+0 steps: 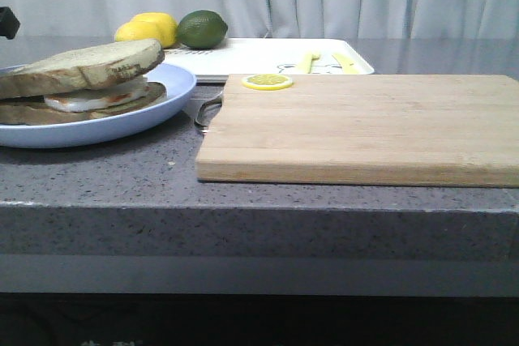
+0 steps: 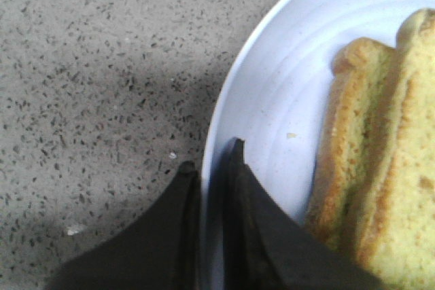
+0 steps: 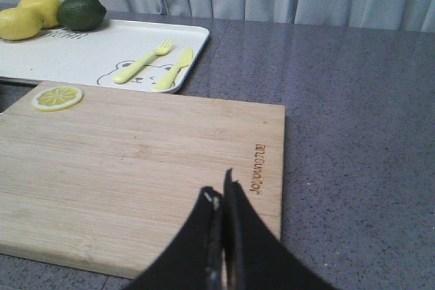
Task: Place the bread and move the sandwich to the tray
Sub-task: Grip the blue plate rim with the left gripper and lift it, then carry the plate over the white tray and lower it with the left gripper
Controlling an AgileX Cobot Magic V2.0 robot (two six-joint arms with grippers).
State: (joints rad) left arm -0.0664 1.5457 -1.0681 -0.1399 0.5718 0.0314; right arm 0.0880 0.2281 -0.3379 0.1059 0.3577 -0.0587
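The sandwich (image 1: 81, 87) sits on a round light-blue plate (image 1: 174, 87) at the left of the table. The bread (image 1: 89, 62) lies tilted on top of the fried egg (image 1: 93, 96), which rests on a lower slice. My left gripper (image 2: 211, 155) is closing on the plate's rim (image 2: 285, 86), one finger outside and one inside it, next to the two bread slices (image 2: 401, 168). The white tray (image 1: 259, 54) lies behind the plate and the board; it also shows in the right wrist view (image 3: 88, 56). My right gripper (image 3: 217, 183) is shut and empty above the cutting board.
A wooden cutting board (image 1: 365, 127) with a lemon slice (image 1: 268, 82) fills the middle and right. The tray bears two lemons (image 1: 150, 28), an avocado (image 1: 201, 28), and a yellow fork (image 3: 139, 62) and knife (image 3: 173, 69). A metal handle (image 1: 207, 111) lies between plate and board.
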